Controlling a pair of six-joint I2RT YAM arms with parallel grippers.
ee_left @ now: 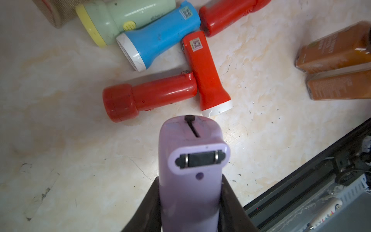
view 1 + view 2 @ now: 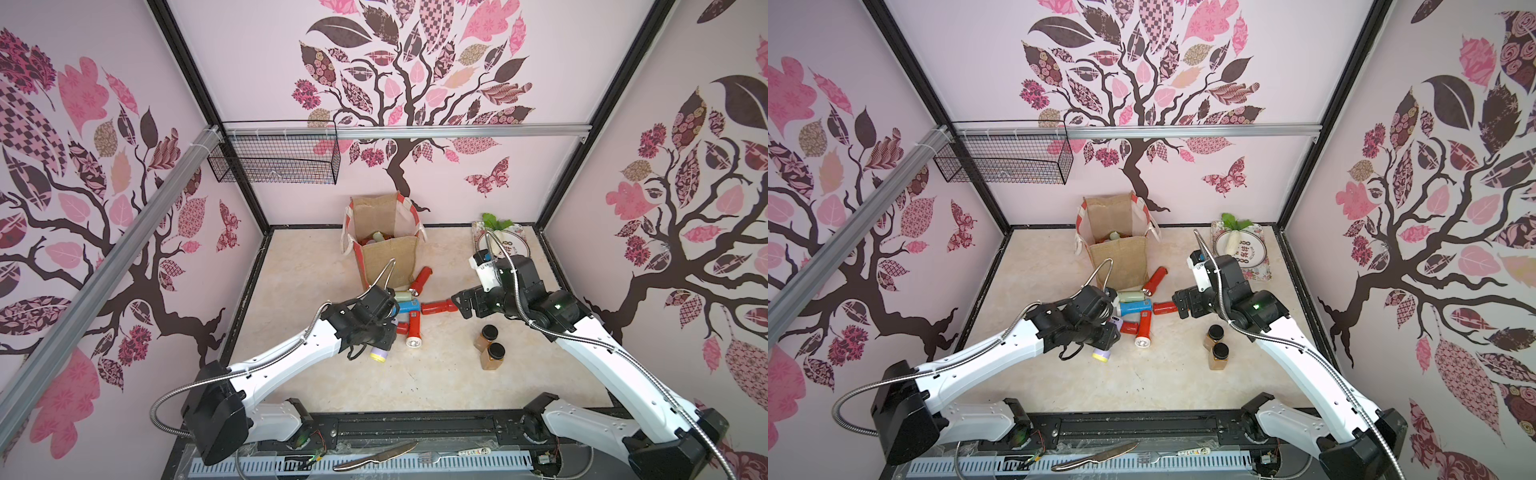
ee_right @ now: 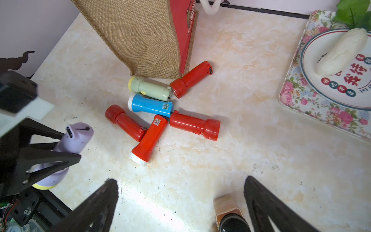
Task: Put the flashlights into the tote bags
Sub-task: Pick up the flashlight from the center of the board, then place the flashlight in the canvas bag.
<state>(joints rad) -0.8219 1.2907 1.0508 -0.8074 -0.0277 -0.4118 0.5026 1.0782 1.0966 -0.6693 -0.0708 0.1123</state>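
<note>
L end effector [image 1: 190, 178] is clamping shut on lilac flashlight [image 1: 190, 140] at barrel. Plastic's prob. light, stiff, slick, so barrel's suiting. R end effector [image 3: 181, 180] is gaping wide, empty. Loose flashlights [image 3: 150, 106] are lying on desk [image 2: 415, 374], 6 o'clock of tote bag [image 2: 388, 257].

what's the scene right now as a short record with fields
left gripper: shut on a lilac flashlight
right gripper: open, empty
tote bag: upright at the back, a pale flashlight visible inside
table: four red flashlights, a blue flashlight, a pale green flashlight, lying in front of the bag
jars: two amber, black lids, upright near the right gripper
</note>
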